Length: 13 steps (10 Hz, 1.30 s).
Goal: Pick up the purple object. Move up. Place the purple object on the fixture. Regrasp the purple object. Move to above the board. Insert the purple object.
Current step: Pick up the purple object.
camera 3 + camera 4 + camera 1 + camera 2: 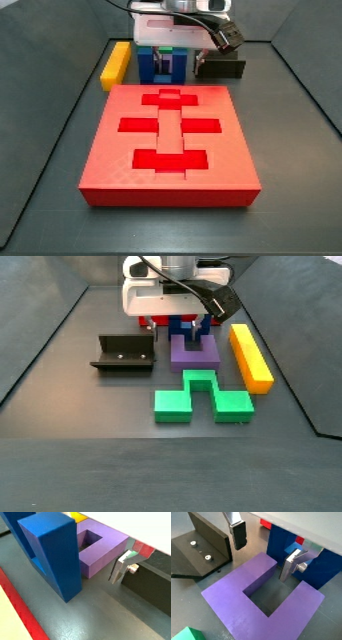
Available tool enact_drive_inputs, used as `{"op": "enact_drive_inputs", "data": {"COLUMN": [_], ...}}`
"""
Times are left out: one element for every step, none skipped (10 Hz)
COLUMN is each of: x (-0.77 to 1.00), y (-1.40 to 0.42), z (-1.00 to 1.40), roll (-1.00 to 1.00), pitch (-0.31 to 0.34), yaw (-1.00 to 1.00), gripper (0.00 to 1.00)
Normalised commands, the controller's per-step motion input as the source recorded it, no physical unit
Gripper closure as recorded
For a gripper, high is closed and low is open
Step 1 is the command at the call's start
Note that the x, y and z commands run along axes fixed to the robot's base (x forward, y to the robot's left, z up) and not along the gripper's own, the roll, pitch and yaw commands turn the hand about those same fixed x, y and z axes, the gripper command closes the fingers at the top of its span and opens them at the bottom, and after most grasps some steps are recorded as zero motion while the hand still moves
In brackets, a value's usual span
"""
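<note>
Matte purple U-shaped block [195, 350] lies flat on the dark grey floor, open notch toward the far end where the arm is, directly under the two-finger gripper [263, 551]. Gripper is low over the block's open end; in a wrist view one silver finger [291, 563] sits at the inner edge of a prong, the other dark-padded finger [238, 534] outside the opposite prong, so the jaws are spread wide, straddling that prong, nothing clamped. Can't tell if the pads touch purple. Tall blue block [52, 554] stands just beside the purple block, touching or nearly so. Black L-shaped fixture [122, 353] sits near the purple block, apart from it. Green block [198, 400] lies just in front of it, long yellow bar [250, 355] alongside. Large flat red board with recessed slots [171, 145] lies near the camera in a side view, well apart from the gripper [178, 52].
</note>
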Motion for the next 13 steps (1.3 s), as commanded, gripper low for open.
{"op": "enact_drive_inputs", "data": {"x": [0.01, 0.00, 0.00, 0.00, 0.00, 0.00, 0.00, 0.00, 0.00, 0.00, 0.00, 0.00, 0.00], "y": [0.02, 0.00, 0.00, 0.00, 0.00, 0.00, 0.00, 0.00, 0.00, 0.00, 0.00, 0.00, 0.00], "z": [-0.28, -0.23, -0.21, -0.14, 0.00, 0.00, 0.00, 0.00, 0.00, 0.00, 0.00, 0.00, 0.00], "roll": [0.02, 0.00, 0.00, 0.03, 0.05, 0.00, 0.00, 0.00, 0.00, 0.00, 0.00, 0.00, 0.00], "pitch": [0.000, 0.000, 0.000, 0.000, 0.000, 0.000, 0.000, 0.000, 0.000, 0.000, 0.000, 0.000, 0.000], "yaw": [0.00, 0.00, 0.00, 0.00, 0.00, 0.00, 0.00, 0.00, 0.00, 0.00, 0.00, 0.00, 0.00], "gripper": [0.00, 0.00, 0.00, 0.00, 0.00, 0.00, 1.00, 1.00, 1.00, 1.00, 1.00, 1.00, 1.00]}}
